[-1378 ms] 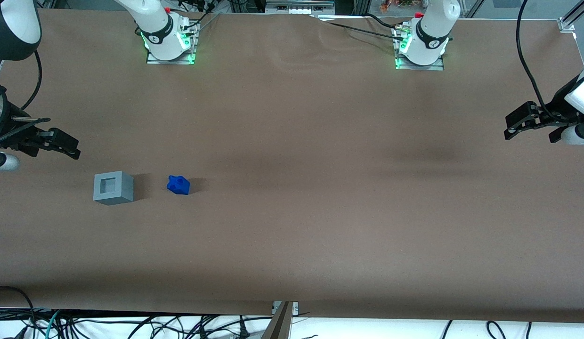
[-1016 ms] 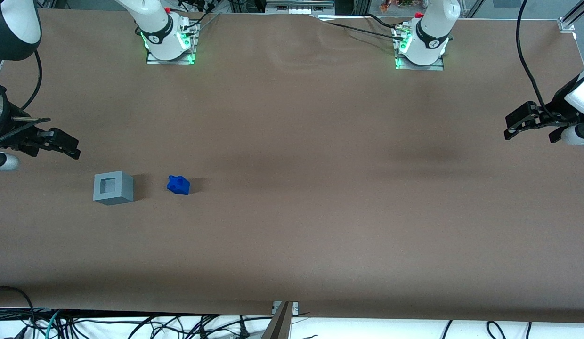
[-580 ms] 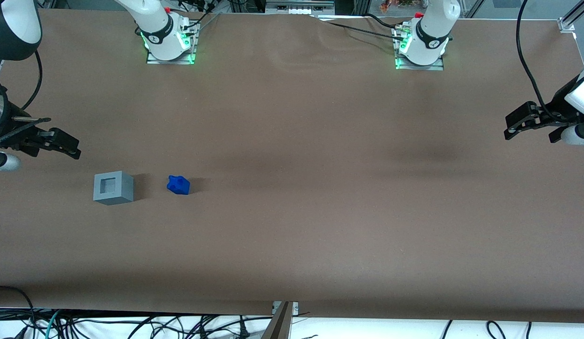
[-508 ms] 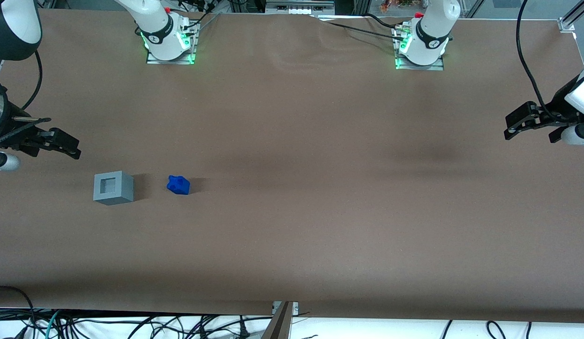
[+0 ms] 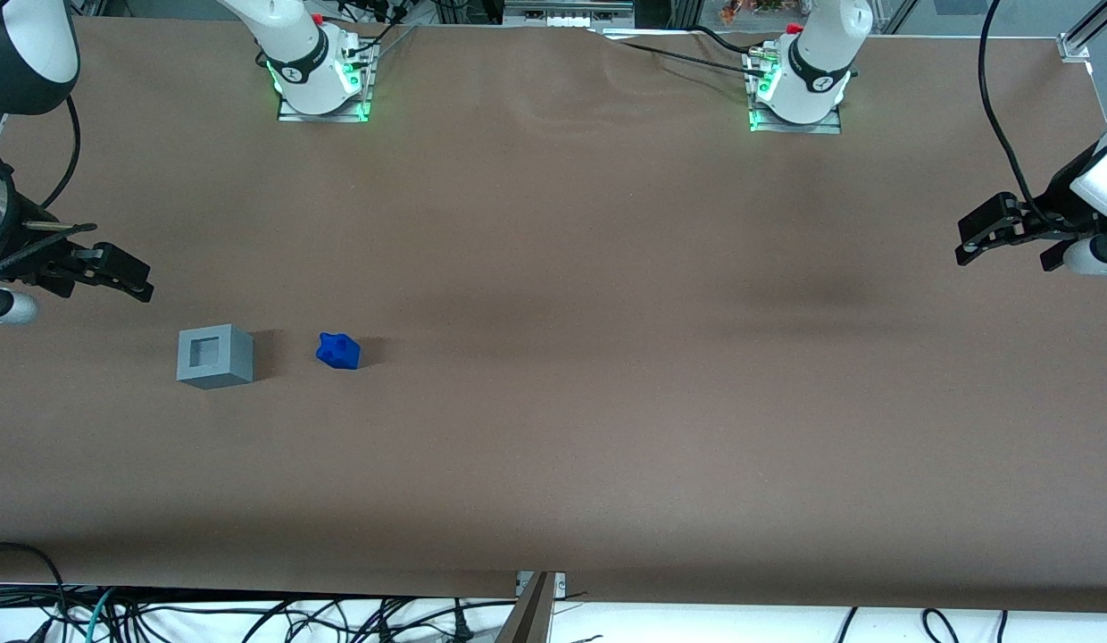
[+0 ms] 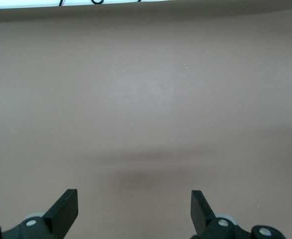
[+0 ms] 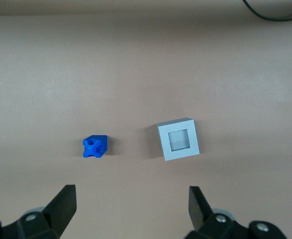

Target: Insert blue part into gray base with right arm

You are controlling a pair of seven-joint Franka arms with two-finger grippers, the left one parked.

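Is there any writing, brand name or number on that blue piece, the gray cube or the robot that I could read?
None can be read.
Blue part: no text on it.
Gray base: plain, no label.
Arm bases: small dark marks on the black bands, too small to read.
Gripper: no marking seen; it hangs above the table, nearer to the front camera than both pieces, jaws open.
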